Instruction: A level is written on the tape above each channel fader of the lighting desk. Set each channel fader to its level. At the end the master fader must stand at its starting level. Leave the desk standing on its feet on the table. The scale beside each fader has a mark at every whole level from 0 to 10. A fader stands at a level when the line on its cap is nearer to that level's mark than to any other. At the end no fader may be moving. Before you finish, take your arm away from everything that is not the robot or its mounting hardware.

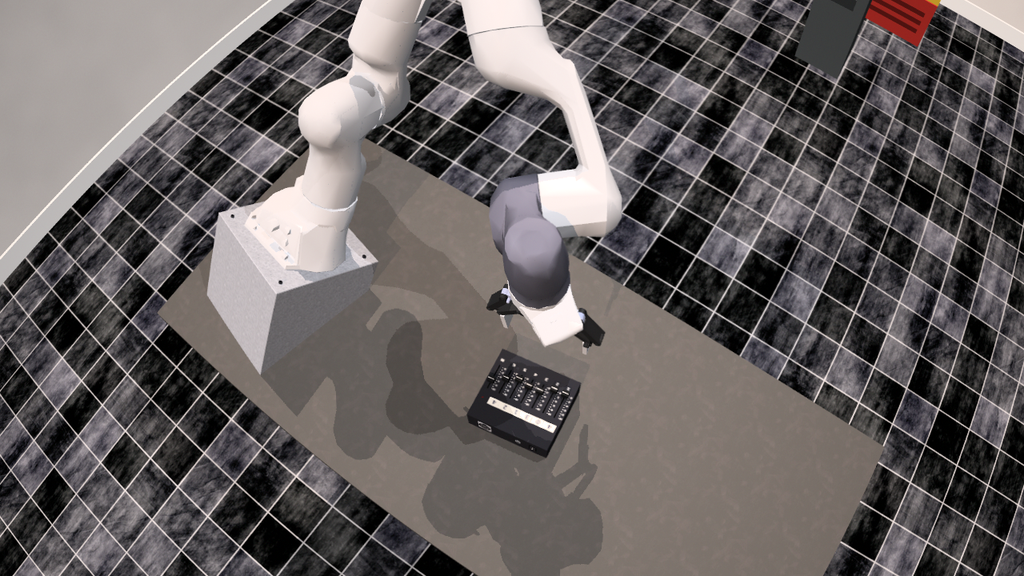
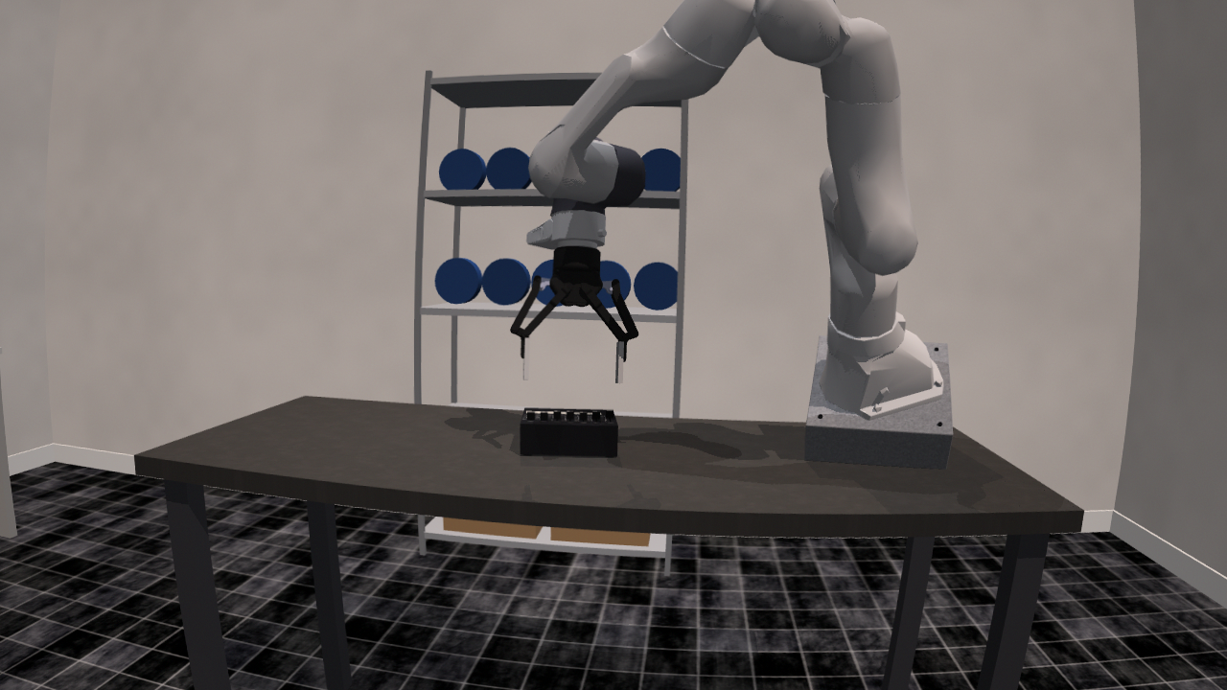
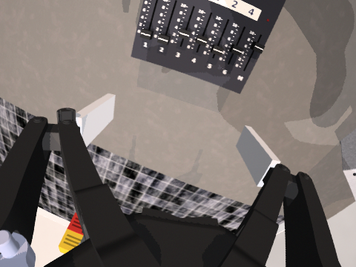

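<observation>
The black lighting desk (image 1: 524, 402) stands flat on the table; it also shows in the exterior view (image 2: 568, 431) and the wrist view (image 3: 210, 22). Several fader caps sit in the lower half of their slots, such as fader 1 (image 3: 144, 34), and the rightmost fader has a light cap (image 3: 257, 47). My gripper (image 2: 570, 375) (image 1: 546, 333) (image 3: 179, 122) is open and empty. It hangs well above the desk, over its near edge, touching nothing.
The robot's grey pedestal (image 2: 875, 420) (image 1: 286, 286) stands at one end of the table. A metal shelf with blue cylinders (image 2: 548, 240) stands behind the table. The table's edge runs close behind the gripper in the wrist view.
</observation>
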